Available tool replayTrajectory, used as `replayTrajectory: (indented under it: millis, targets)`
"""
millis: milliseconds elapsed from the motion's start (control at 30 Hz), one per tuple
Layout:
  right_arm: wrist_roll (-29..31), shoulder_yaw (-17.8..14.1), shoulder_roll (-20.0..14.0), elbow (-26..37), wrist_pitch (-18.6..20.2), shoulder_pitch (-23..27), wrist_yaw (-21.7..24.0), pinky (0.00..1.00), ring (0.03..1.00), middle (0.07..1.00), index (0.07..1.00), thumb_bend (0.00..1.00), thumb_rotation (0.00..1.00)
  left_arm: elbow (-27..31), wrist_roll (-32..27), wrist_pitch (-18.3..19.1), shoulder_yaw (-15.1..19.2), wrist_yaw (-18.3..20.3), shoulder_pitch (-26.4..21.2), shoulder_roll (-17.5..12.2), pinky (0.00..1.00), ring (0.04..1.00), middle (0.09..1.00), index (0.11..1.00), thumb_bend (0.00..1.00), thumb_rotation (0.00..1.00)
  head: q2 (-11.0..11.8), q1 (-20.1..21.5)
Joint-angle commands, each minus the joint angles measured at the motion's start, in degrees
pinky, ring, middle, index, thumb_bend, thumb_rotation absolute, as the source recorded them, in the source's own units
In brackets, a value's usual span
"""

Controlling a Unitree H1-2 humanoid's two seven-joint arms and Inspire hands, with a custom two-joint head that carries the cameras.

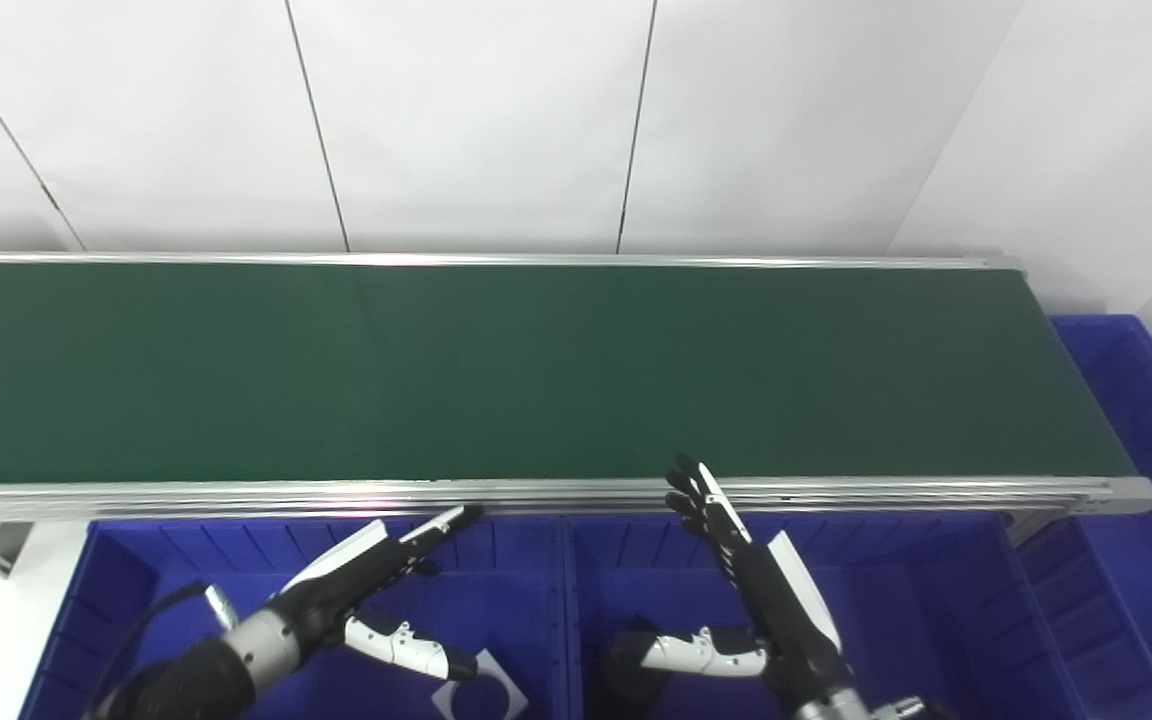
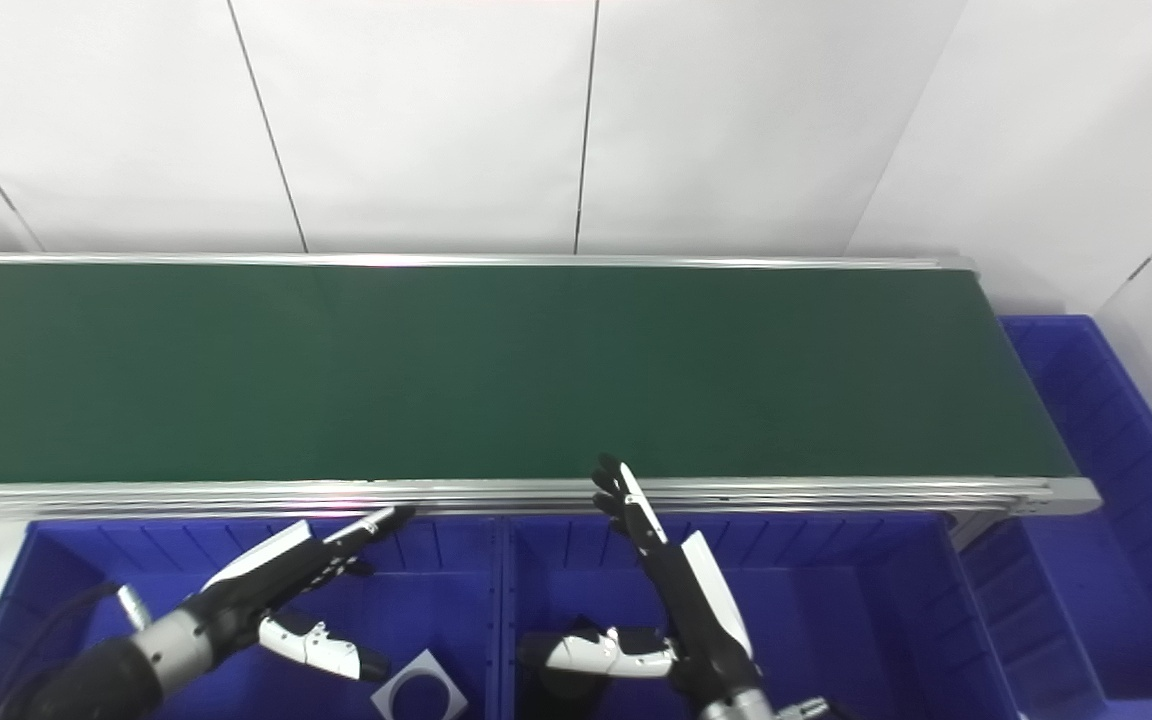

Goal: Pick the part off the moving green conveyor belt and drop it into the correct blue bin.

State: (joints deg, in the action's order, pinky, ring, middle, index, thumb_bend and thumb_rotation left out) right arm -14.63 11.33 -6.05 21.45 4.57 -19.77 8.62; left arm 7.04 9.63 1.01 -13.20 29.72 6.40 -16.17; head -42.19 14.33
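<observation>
The left robot hand (image 1: 376, 575) hovers over the left blue bin (image 1: 116, 590), near the scene's near-left corner. Its fingers (image 1: 441, 522) stretch out flat towards the near rail of the conveyor, the thumb hangs apart below them, and it holds nothing.

Just under that thumb, on the floor of the left blue bin, lies the part (image 1: 481, 690): a flat, pale grey square plate with a large round hole through its middle (only partly in view at the picture's bottom edge). It sits turned cornerwise, near the bin's right wall.

Beyond the bins, the green conveyor belt (image 1: 536, 370) runs from the left edge across to the right, framed by silver metal rails on its near and far sides. Its dark green surface carries no part.

To the right of the dividing wall lies the middle blue bin (image 1: 916, 600). Over it the right robot hand (image 1: 736, 570) stands with its fingers (image 1: 701, 495) extended and pointing up towards the belt, their tips just over the near rail. Its thumb sticks out to the left, well apart from the fingers, and the hand grips nothing. A dark object lies beneath that thumb in the bin, too shadowed to make out.

At the far right, past the belt's end, stands a third blue bin (image 1: 1136, 390).
</observation>
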Motion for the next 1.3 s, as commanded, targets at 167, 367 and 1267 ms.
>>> replayTrajectory:
  millis: [167,367,1267]
  targets:
    - [1.71,0.13,-1.99,3.89,2.98,0.13,2.44,0.91,0.937,0.946,0.984,0.95,0.31,1.23,-9.34,-11.63,3.23,-5.1,4.81,3.69,0.93,0.971,0.989,0.985,0.95,0.5,0.64,-0.08]
    - [2.6,0.27,-2.86,4.23,3.86,0.04,2.98,0.9,0.934,0.944,0.983,0.95,0.29,3.69,-12.33,-10.17,3.97,-7.28,7.63,4.76,0.92,0.962,0.976,0.985,0.94,0.43,0.76,-0.16]
    - [-0.29,1.35,0.39,3.33,-1.97,-2.03,-3.36,0.91,0.921,0.953,0.982,0.94,0.3,6.88,-12.99,-8.83,5.34,-11.77,8.38,6.72,0.87,0.909,0.912,0.903,0.91,0.27,-0.79,0.59]
